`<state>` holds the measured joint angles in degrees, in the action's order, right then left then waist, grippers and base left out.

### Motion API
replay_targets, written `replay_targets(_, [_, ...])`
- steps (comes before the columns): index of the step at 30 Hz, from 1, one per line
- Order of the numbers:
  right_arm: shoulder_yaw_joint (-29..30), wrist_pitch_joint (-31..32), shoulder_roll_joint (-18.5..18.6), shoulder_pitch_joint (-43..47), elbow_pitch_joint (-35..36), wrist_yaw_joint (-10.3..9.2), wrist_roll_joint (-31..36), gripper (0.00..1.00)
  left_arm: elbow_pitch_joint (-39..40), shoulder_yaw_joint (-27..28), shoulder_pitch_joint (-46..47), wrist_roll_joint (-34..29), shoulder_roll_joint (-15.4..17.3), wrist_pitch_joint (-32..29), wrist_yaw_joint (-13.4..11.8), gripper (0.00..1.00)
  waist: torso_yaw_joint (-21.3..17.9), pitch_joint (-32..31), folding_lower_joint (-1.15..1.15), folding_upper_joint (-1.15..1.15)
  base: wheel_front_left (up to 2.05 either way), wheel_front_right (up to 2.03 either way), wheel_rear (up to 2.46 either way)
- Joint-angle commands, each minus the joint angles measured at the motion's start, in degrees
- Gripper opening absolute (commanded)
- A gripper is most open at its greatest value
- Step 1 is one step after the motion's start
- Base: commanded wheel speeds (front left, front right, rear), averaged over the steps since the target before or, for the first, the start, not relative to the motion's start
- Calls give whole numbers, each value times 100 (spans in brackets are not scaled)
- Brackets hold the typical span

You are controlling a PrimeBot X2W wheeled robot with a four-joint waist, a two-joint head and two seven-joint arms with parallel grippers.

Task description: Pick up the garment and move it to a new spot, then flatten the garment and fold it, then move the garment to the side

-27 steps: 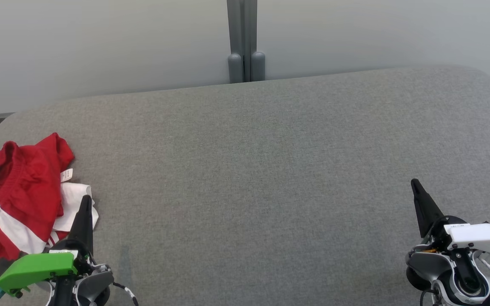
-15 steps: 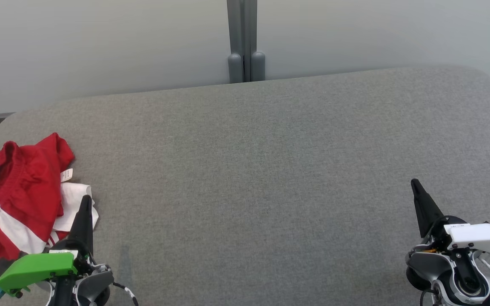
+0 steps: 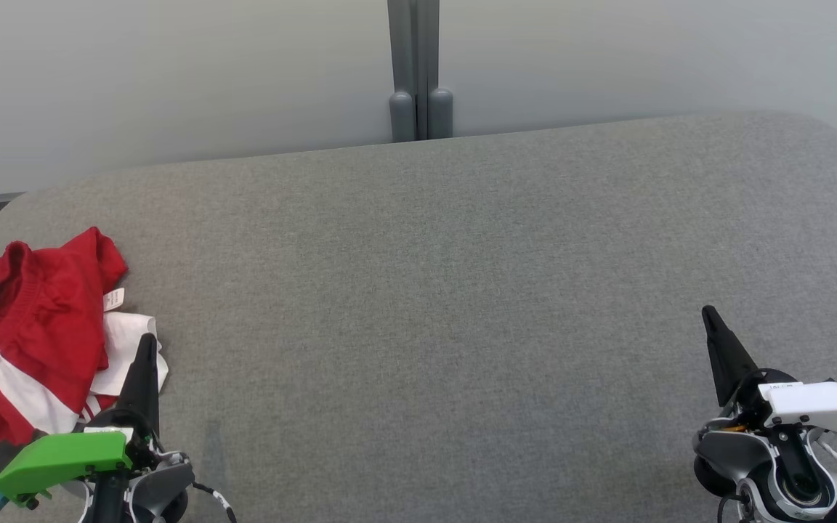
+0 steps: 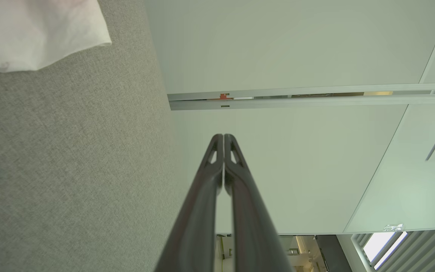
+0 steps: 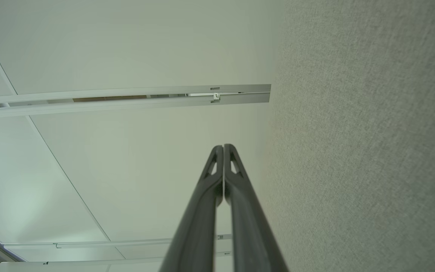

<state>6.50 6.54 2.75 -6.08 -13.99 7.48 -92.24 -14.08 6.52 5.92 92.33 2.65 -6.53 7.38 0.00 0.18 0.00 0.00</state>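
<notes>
Crumpled red-and-white garment lies at the near left of the grey table, just beside my left gripper; its fingers and the right gripper's are closed and empty, so I'd open the left fingers, then pinch a raised fold.

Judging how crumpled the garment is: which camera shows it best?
Head view: the red-and-white garment lies bunched at the left edge of the cushion. Left wrist view catches a white corner; right wrist view faces cushion and wall.
</notes>
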Motion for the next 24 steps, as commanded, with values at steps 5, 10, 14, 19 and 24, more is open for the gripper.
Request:
replay_targets(5, [9,16,25,-29,-8,2,-36,0,10,12,63,19,43,-17,33,0,0,0,0,0,0,0,0])
replay_targets(10, [9,16,25,-29,-8,2,-36,0,10,12,63,19,43,-18,33,0,0,0,0,0,0,0,0])
replay_targets(14, [9,15,25,-29,-8,2,-36,0,10,12,63,19,43,-17,33,0,0,0,0,0,0,0,0])
replay_targets(19, [9,16,25,-29,-8,2,-36,0,10,12,63,19,43,-17,33,0,0,0,0,0,0,0,0])
replay_targets(24, [9,16,25,-29,-8,2,-36,0,10,12,63,19,43,-18,33,0,0,0,0,0,0,0,0])
